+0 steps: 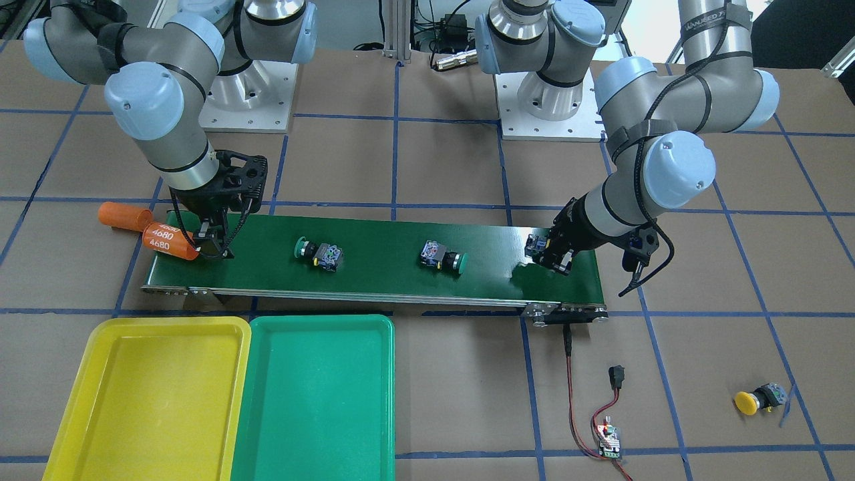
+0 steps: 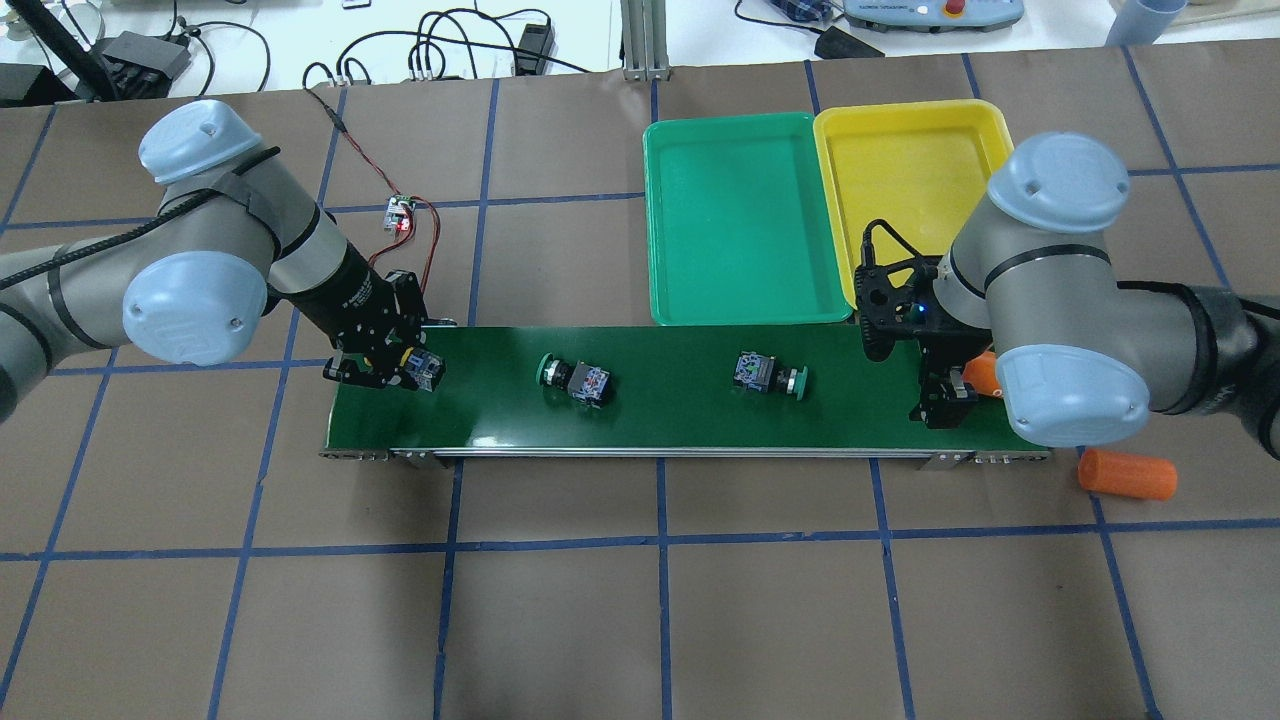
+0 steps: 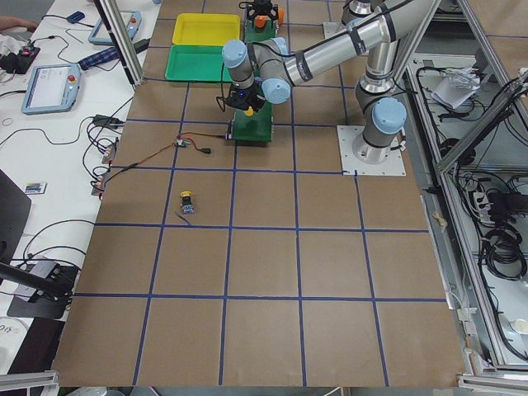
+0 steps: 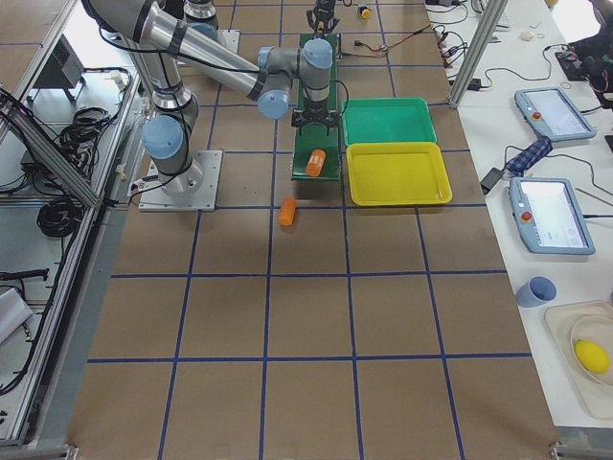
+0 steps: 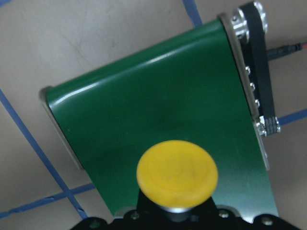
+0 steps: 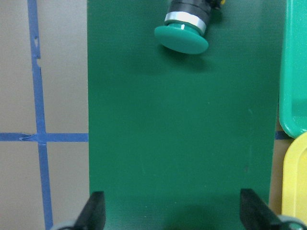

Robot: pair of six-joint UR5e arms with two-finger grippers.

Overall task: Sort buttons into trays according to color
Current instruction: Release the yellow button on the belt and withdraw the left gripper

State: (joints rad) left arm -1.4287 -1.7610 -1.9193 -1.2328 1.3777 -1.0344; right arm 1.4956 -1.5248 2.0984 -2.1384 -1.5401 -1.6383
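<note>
Brown paper tabletop, gridded in blue tape: two robot arms are working over a long dark green conveyor belt [image 1: 374, 274].

The left gripper [image 2: 385, 370] is pinching a yellow-capped push-button switch [image 5: 177, 175] at one end of the belt (whether it is touching the belt cannot be told). The right gripper [image 1: 215, 244] is hanging over the opposite end, fingers spread wide, just beside an orange cylinder printed "4680" [image 1: 167, 239]. Two green-capped push-button switches [image 1: 319, 252] [image 1: 442, 256] are lying on their sides between the grippers, well apart. A second yellow-capped switch [image 1: 758, 399] is sitting on the paper, off the belt. A bright yellow plastic tray [image 1: 147, 401] and a green plastic tray [image 1: 314, 401] are resting side by side near the belt.
</note>
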